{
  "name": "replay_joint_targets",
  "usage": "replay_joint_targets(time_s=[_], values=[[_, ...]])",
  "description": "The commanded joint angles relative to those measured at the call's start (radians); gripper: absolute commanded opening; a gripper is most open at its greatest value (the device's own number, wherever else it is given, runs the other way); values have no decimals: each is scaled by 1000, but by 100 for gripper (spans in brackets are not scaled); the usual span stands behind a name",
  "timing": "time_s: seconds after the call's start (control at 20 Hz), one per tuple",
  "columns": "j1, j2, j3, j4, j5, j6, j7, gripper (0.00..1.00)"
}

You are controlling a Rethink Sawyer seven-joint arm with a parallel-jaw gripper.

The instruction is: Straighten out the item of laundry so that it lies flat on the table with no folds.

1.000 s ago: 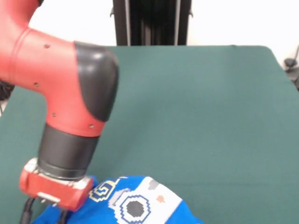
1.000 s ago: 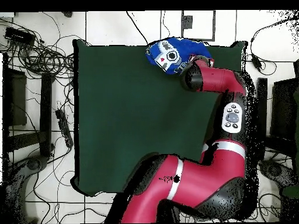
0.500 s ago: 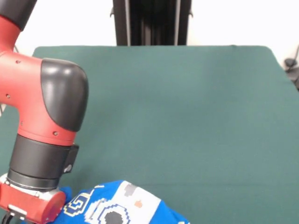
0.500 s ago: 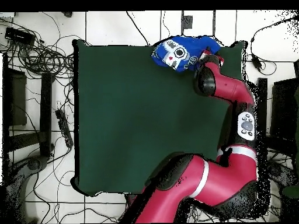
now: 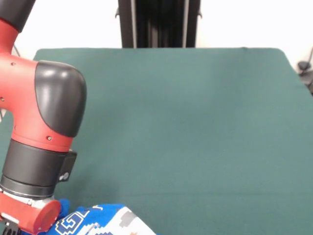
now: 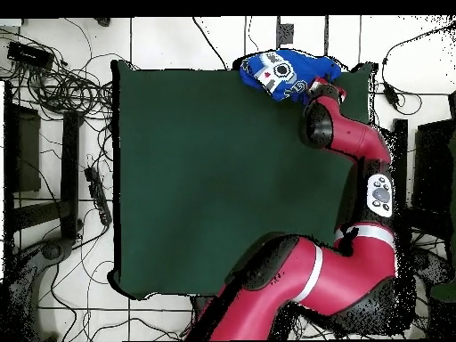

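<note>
Gripper (image 6: 322,87) sits at the shirt's edge, its fingers hidden under the red wrist in both views; cannot tell how far they are parted or whether they grip cloth. Blue shirt (image 6: 287,73) lies bunched at the table's (image 6: 205,178) edge near a corner, partly overhanging it, white graphic up. Arm (image 6: 352,151) reaches along the table's side.

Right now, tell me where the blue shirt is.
In the overhead view the shirt lies bunched at the table's top edge, right of centre, partly hanging over it, beside the arm's wrist.
</note>
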State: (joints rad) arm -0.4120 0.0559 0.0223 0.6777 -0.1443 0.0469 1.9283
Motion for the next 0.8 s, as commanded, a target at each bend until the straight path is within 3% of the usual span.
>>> replay_joint_targets(time_s=[0.05, 0.45, 0.8], values=[[81, 79, -28, 338, 80, 203, 258, 0], [176, -21, -182, 495, 234, 357, 330, 0], [240, -90, -258, 645, 347, 322, 387, 0]])
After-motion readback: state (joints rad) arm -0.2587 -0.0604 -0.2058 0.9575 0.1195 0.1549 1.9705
